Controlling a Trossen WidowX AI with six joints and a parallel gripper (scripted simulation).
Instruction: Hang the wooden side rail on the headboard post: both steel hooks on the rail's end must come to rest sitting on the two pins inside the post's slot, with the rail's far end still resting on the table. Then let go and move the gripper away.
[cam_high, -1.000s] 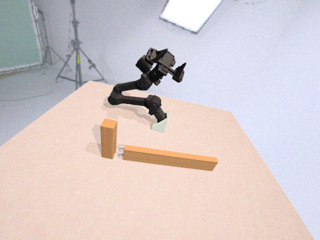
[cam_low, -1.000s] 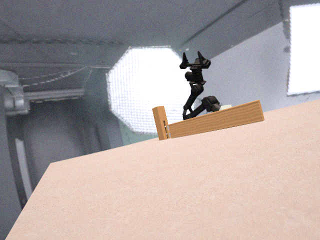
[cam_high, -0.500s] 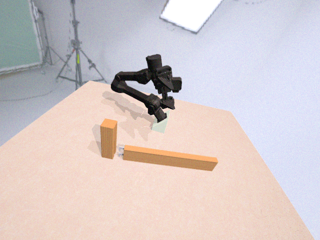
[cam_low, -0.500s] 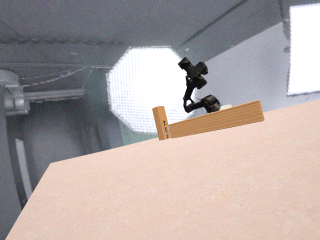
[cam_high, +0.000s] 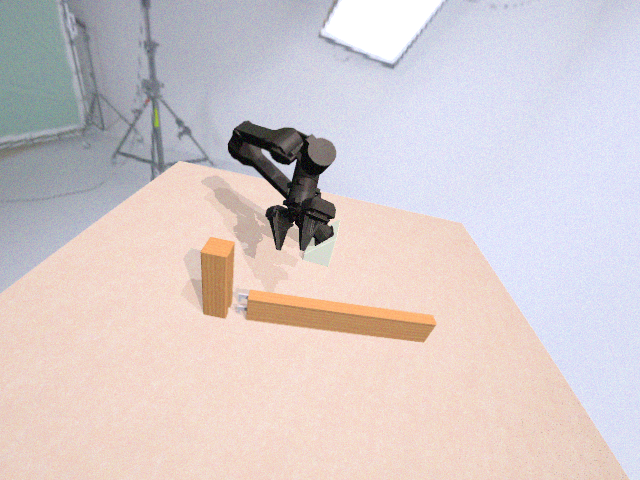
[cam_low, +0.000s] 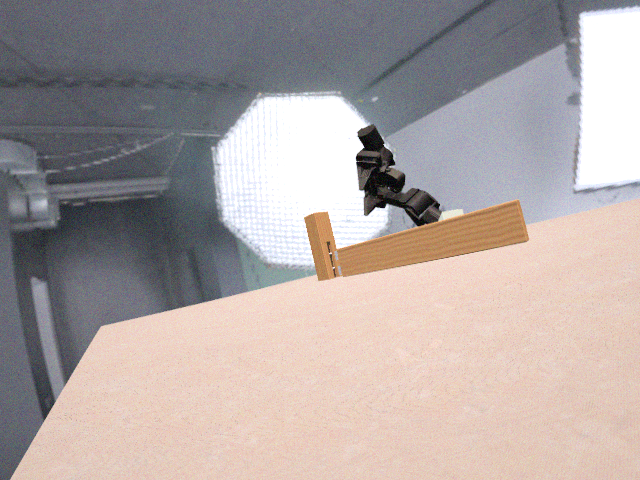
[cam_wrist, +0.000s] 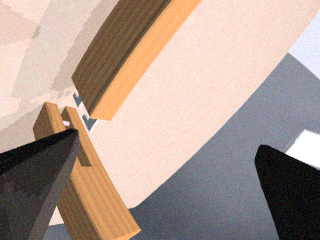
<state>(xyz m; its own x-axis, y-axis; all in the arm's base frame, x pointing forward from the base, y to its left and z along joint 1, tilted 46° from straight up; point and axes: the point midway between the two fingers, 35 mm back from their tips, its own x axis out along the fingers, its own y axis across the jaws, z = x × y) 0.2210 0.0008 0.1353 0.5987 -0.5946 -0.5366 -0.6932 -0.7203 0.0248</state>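
Black two-fingered claw (cam_high: 291, 250) (cam_low: 363, 204) (cam_wrist: 167, 142) spread wide, nothing between fingers, tips pointing down above pale wooden desk (cam_high: 330, 403) (cam_low: 361, 361) (cam_wrist: 165, 125), apart from rail. Long orange-brown wooden rail (cam_high: 338, 316) (cam_low: 434, 240) (cam_wrist: 132, 60) lying along desk on narrow edge, hook end near post. Upright orange-brown wooden post (cam_high: 216, 279) (cam_low: 318, 246) (cam_wrist: 100, 200) standing on desk, slot facing rail. Small silver steel hooks (cam_high: 242, 303) (cam_low: 338, 262) (cam_wrist: 89, 121) protruding from rail's end toward slot, not seated on pins.
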